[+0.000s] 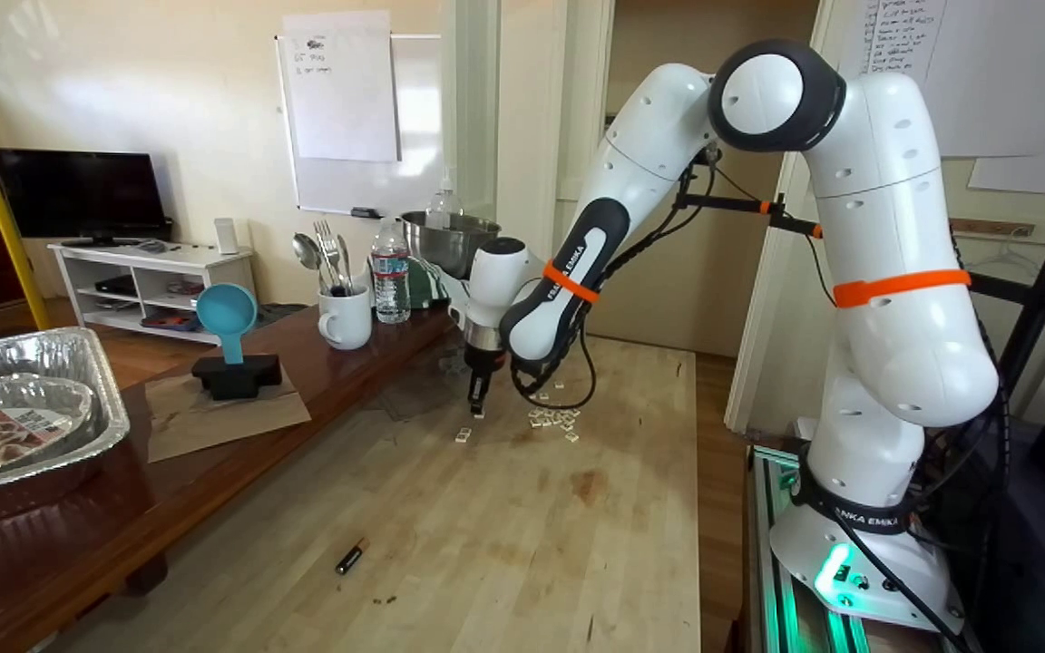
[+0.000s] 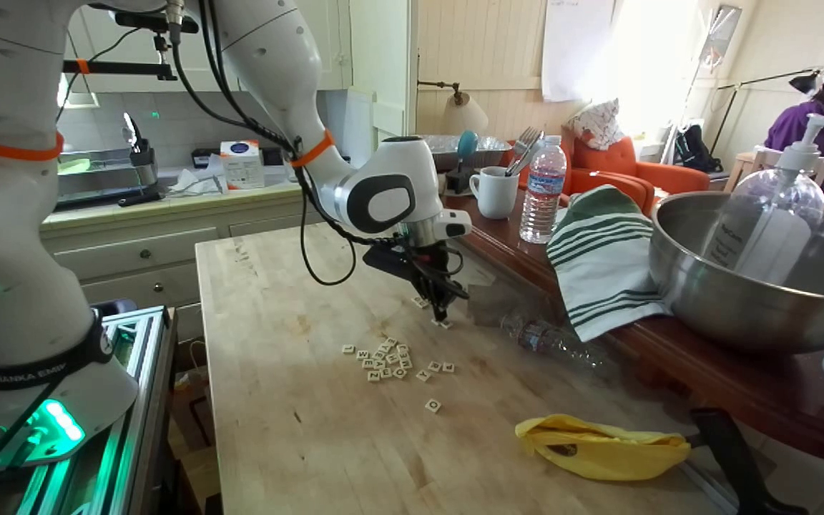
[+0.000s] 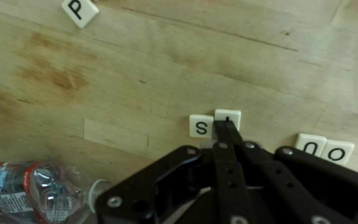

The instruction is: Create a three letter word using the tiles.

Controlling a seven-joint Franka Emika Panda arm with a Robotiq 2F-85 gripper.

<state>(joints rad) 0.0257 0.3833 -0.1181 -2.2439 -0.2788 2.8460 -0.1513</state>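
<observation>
Letter tiles (image 2: 385, 373) lie under and around the gripper (image 3: 225, 122) on a pale wooden table (image 2: 262, 400). The gripper's two fingers (image 3: 221, 133) are pressed together along their length, with nothing gripped between them, and their tips sit over the lower part of one tile (image 3: 227, 114), hiding most of its letter; whether they touch it I cannot tell. Just left of the tips in the wrist view is one S tile (image 3: 201, 126), all but touching that tile and set slightly lower. To the right of the gripper two tiles touch: one arched-letter tile (image 3: 311, 143), partly covered, and one O tile (image 3: 337, 151). One P tile (image 3: 82, 12) lies well apart, up and to the left.

In an exterior view, three loose tiles (image 2: 434, 366) and one single tile (image 2: 433, 405) are in front of the gripper, on the camera's side; left of them is a cluster (image 2: 392, 359) too crowded to count surely, with one outlying tile (image 2: 348, 349) farther left.

One water bottle (image 3: 64, 193) lies near the gripper, below left in the wrist view; a second bottle (image 2: 545, 189) stands behind it in an exterior view. Farther right is one steel bowl (image 2: 741, 311) with one pump bottle (image 2: 777, 222). One battery (image 1: 351, 556) lies in front of the gripper, well apart, in an exterior view
</observation>
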